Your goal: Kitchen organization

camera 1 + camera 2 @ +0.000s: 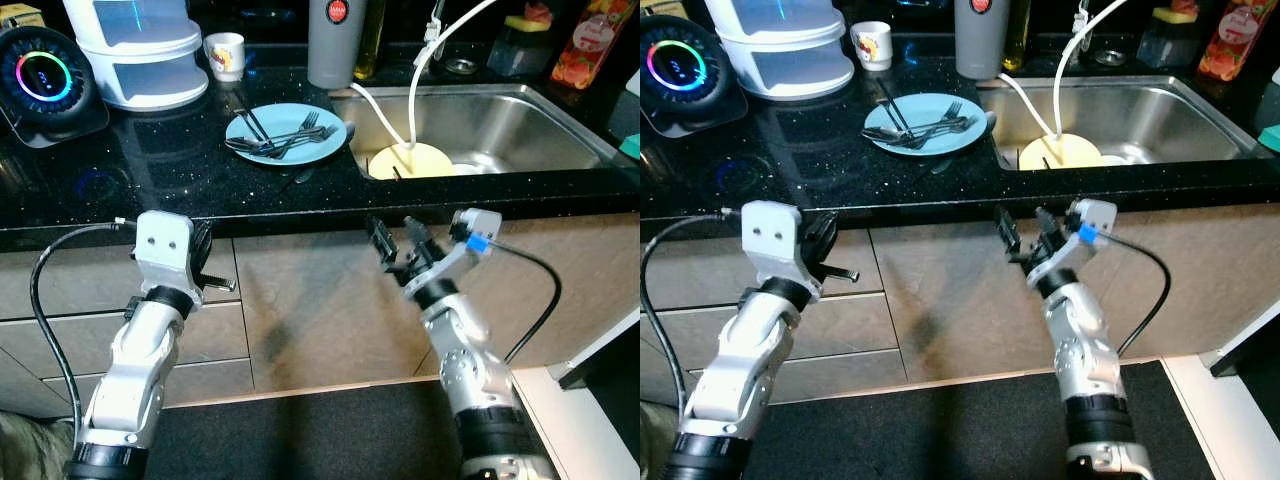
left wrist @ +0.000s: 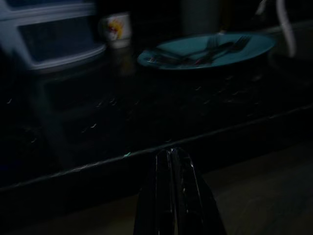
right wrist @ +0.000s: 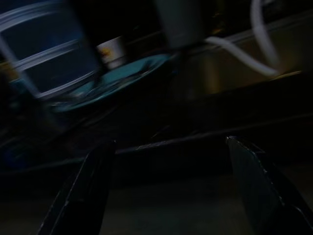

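Our right pincer (image 1: pixel 398 243) hangs below the counter (image 1: pixel 150 180) edge, its fingers spread apart, and the blue plate (image 1: pixel 285 133) lies up, far and to the left of it. The forks (image 1: pixel 300 133) on the plate run left to right, tines toward the sink (image 1: pixel 500 125). Our left pincer (image 1: pixel 203 262), fingers pressed together, sits below the edge to the near left, about as close. The black counter is glossy, with a cup (image 1: pixel 225 55) and a grey bottle (image 1: pixel 336 42) behind; a yellow plate (image 1: pixel 412 160) rests in the sink
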### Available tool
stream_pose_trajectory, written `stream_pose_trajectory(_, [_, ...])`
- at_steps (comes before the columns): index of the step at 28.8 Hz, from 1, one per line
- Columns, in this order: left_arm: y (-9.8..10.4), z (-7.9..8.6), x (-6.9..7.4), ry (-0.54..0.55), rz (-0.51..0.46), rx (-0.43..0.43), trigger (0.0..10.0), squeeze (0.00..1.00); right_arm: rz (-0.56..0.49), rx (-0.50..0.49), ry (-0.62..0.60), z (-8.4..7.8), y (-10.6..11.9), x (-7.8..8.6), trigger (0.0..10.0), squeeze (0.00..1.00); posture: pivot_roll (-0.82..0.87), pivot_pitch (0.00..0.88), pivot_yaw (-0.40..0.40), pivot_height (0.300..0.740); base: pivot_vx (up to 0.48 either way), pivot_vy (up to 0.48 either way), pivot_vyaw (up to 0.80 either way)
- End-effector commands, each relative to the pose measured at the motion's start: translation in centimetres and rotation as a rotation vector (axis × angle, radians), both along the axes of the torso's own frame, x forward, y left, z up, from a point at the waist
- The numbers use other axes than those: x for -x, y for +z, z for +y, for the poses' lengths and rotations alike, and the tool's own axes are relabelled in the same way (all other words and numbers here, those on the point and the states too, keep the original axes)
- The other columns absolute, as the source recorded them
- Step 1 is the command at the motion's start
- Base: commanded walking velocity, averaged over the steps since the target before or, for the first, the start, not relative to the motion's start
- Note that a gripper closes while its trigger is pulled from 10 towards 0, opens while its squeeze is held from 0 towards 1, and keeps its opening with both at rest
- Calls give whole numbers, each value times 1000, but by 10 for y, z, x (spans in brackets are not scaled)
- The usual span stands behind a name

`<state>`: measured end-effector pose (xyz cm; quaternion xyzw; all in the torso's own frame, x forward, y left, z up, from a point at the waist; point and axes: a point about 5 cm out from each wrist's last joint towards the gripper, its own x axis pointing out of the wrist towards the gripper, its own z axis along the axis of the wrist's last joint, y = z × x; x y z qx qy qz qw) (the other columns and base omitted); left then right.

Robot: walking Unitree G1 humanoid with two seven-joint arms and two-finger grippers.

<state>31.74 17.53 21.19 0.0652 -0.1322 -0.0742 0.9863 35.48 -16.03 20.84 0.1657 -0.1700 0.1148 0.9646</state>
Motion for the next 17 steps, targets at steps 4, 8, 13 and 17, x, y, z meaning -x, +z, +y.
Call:
stream_pose_trajectory(4, [20,8,-2,38,-30,-12,10000,0,17,39,-59,-5,9,-3,10000,0,64,120,10,740,0,0,0])
stream_pose_trajectory(8, [34,10,-2,52,-70,-52,10000,0,-8,24,-55,-3,21,-2,10000,0,66,114,8,740,0,0,0])
stream_pose_trajectory(13, [46,8,-2,45,-90,-39,10000,0,-28,6,-58,-2,30,-2,10000,0,65,106,9,740,50,0,0])
stream_pose_trajectory(17, [53,7,-3,41,-94,-31,10000,0,-28,-1,-66,-3,33,-3,10000,0,64,101,11,740,300,0,0])
